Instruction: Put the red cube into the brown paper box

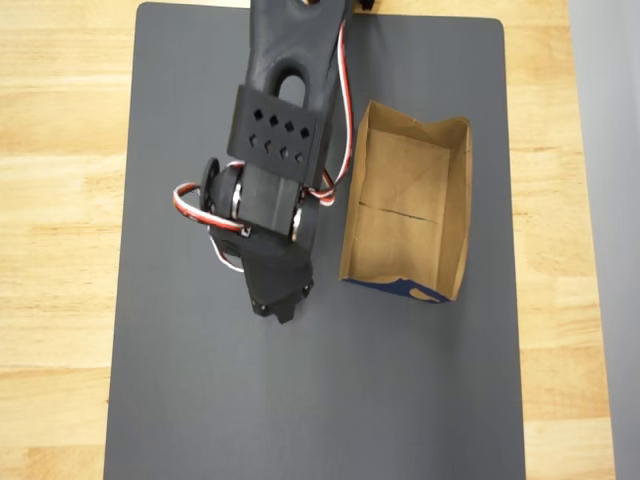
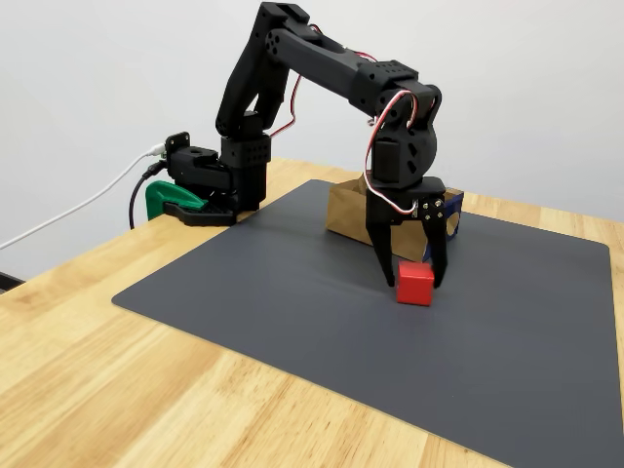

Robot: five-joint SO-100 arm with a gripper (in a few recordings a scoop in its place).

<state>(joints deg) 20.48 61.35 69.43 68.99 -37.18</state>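
Wooden tabletop (image 2: 146,390) lay closest to the lens in the fixed view, with the grey mat (image 2: 292,322) spread over it. On that mat sat the red cube (image 2: 415,283), and your gripper (image 2: 410,265) stood over it pointing straight down, its two fingers spread to a moderate gap. One finger came down just left of the cube and the other touched or nearly touched its right rear edge; from this angle you could not tell whether the cube sat squarely between them or slightly in front. Nothing was held yet.

That uncertainty was your main risk. If the cube lay forward of the finger line, closing would likely have pinched only a corner and squirted the block across the mat. A fingertip riding down on the cube's top face would have pushed it rather than framed it. The red and white wires looping off the wrist hung close to the box wall in the overhead view, so a careless swing could have snagged them.

Your target, the brown paper box (image 1: 458,190), stood just behind and right of the gripper in the fixed view, its light creased walls easy to nudge or crush with the arm (image 1: 290,120). Seen from overhead, it was open-topped and empty, bare paper floor showing, blue print at its near end.
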